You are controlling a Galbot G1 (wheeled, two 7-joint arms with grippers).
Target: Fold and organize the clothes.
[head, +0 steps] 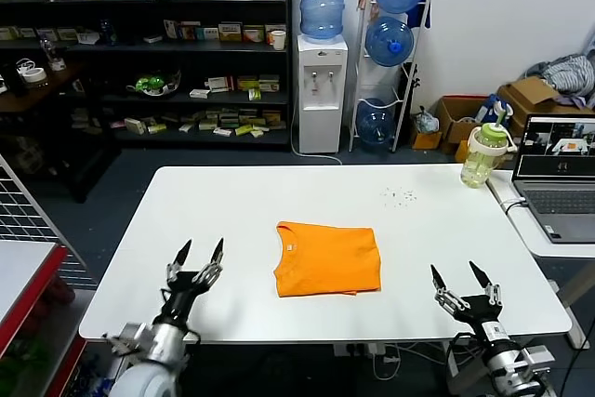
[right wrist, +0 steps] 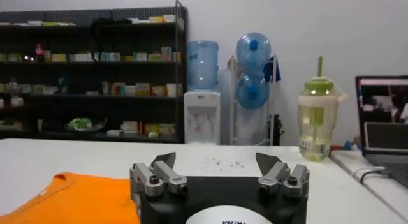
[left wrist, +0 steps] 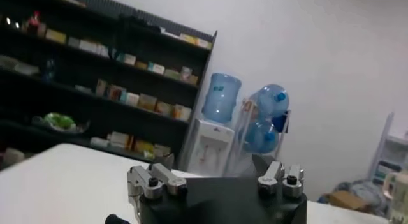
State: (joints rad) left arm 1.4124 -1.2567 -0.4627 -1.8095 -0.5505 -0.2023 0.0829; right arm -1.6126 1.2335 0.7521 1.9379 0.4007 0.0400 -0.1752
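Both end effectors, left (head: 202,253) and right (head: 458,278), gape empty at the tabletop's (head: 186,202) near edge, flanking the folded orange T-shirt (head: 328,258); left sits nearer.

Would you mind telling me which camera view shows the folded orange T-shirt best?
The head view: the whole orange T-shirt lies folded on the white table, between both grippers. The right wrist view catches only part of it beside its own gripper. The left wrist view does not show it.
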